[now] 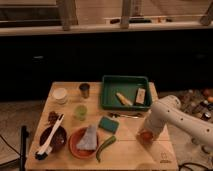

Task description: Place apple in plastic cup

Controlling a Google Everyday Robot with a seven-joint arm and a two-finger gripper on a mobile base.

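The apple (pixel 145 135) is a small red-orange fruit on the wooden table (pixel 125 152), right of centre near the front. My gripper (pixel 146 131) is at the end of the white arm (pixel 172 116) that reaches in from the right. It is right over the apple and partly hides it. A green translucent plastic cup (pixel 80 112) stands left of centre, well away from the apple. A white cup (pixel 60 95) and a metal cup (pixel 84 90) stand behind it.
A green tray (pixel 107 96) at the back holds a corn cob and a small block. A green sponge (pixel 108 124), a long green chili (pixel 105 146), an orange plate (pixel 75 146) with a cloth, and a dark bowl (pixel 59 141) with a brush lie at the front left.
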